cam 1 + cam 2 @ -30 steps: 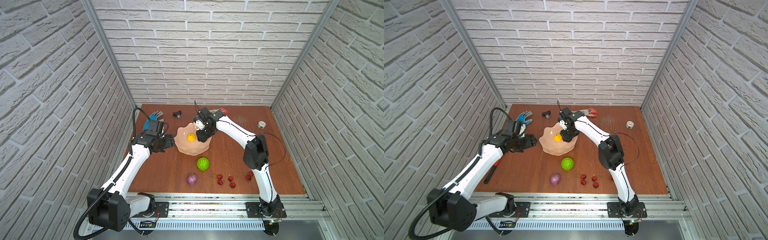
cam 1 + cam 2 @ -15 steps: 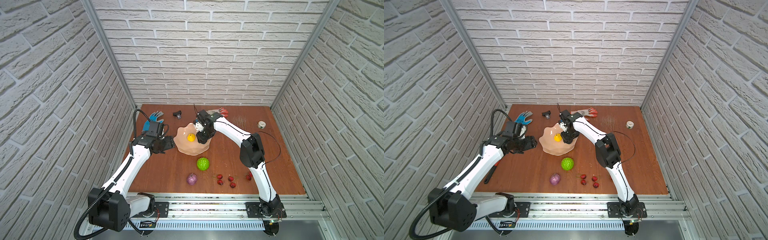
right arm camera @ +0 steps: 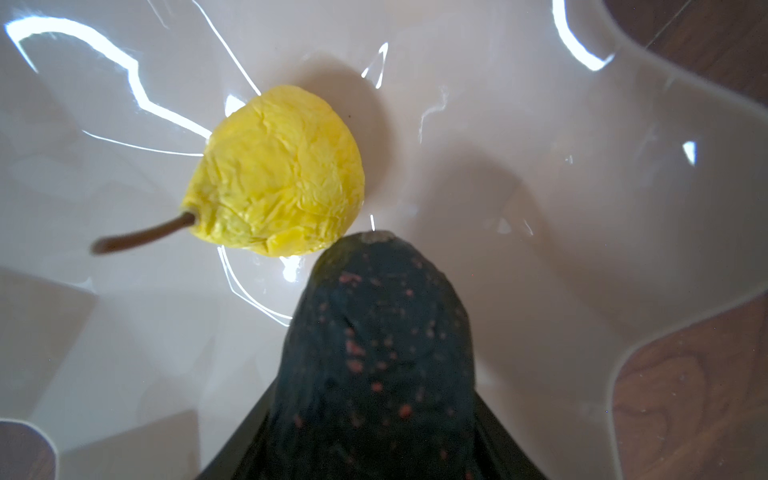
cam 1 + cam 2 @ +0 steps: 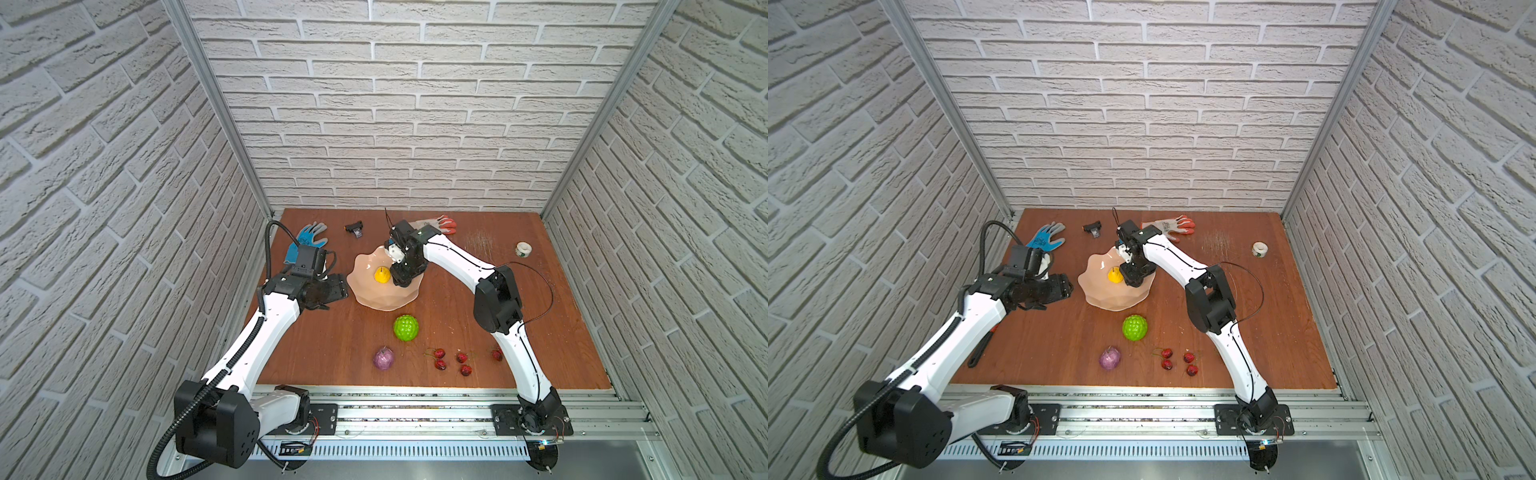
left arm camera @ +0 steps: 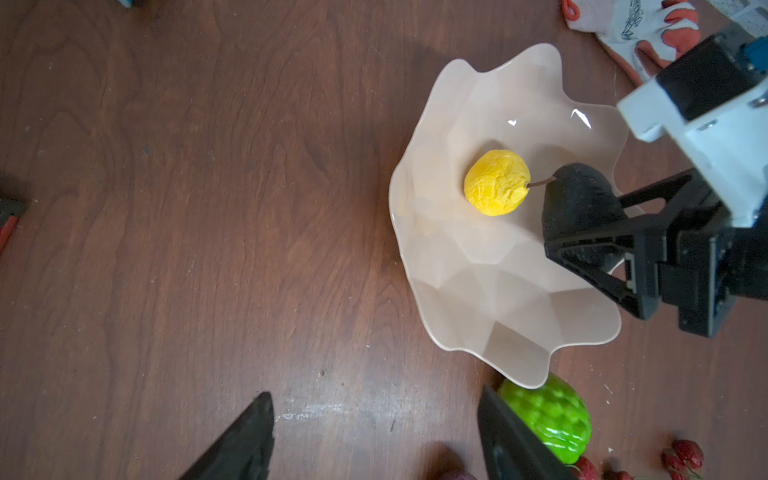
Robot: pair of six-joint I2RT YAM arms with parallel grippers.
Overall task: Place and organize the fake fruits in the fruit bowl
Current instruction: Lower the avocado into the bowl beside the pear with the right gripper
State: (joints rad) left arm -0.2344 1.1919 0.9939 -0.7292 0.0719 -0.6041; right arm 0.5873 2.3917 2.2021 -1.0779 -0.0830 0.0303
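Right gripper (image 4: 402, 277) jaws part-closed, clamped on the dark avocado (image 3: 374, 353), one finger each side. Avocado hangs tip-down inside the fruit bowl (image 4: 374, 301), on its right half. Tip is just beside the yellow fruit (image 3: 278, 170); can't tell if they touch, or if the avocado touches the bowl floor. Yellow fruit lies near the bowl centre, stem pointing towards the avocado in the left wrist view.

Left gripper (image 5: 374, 397) jaws apart, holding nothing, over bare table (image 5: 208, 208) just left of the bowl, not touching it.

Outside the bowl, all on the table: green bumpy ball (image 4: 406, 328) just in front of the bowl's front rim, purple fruit (image 4: 383, 359) nearer the front edge, red berries (image 4: 439, 354) scattered to the right of the purple fruit.

At the back: blue glove (image 4: 307, 241) at left, orange-white glove (image 4: 444, 224) behind the right wrist, white tape roll (image 4: 523, 248) well right.
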